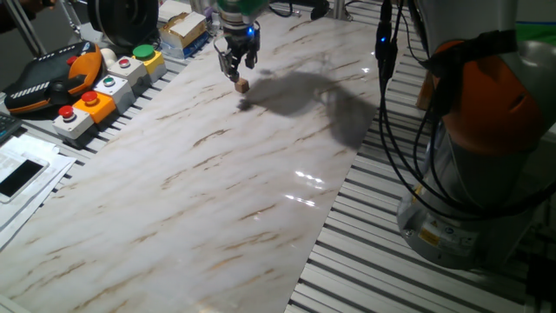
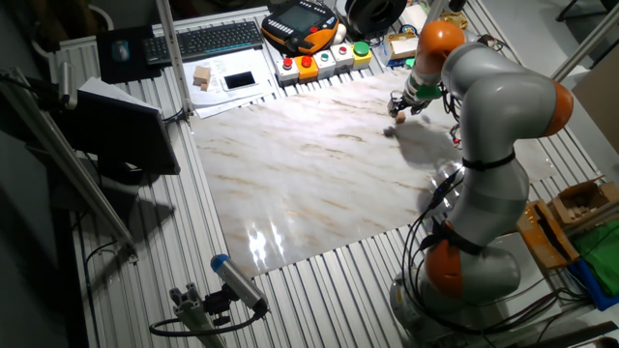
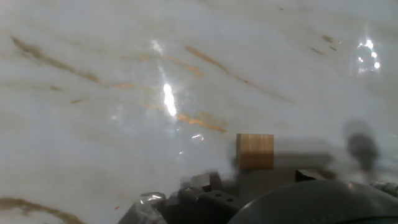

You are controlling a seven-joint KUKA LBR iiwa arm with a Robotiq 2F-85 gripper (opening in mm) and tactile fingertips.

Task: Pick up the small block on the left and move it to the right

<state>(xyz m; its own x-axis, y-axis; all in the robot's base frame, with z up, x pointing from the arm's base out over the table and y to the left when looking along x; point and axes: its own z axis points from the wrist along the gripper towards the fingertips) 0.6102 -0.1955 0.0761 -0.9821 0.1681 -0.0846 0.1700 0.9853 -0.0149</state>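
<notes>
The small block is a tiny light-brown wooden cube at the far side of the marble table. It is right under the fingertips of my gripper, which is opening. A small dark shadow spot lies on the marble apart from the cube. The other fixed view shows the block under the gripper near the table's far right edge. In the hand view the block sits just above the dark hand housing; the fingers are blurred.
Coloured push-button boxes line the left edge, beside an orange-black pendant. A cardboard box stands behind the gripper. Papers and a phone lie at the left. The arm's base and cables fill the right.
</notes>
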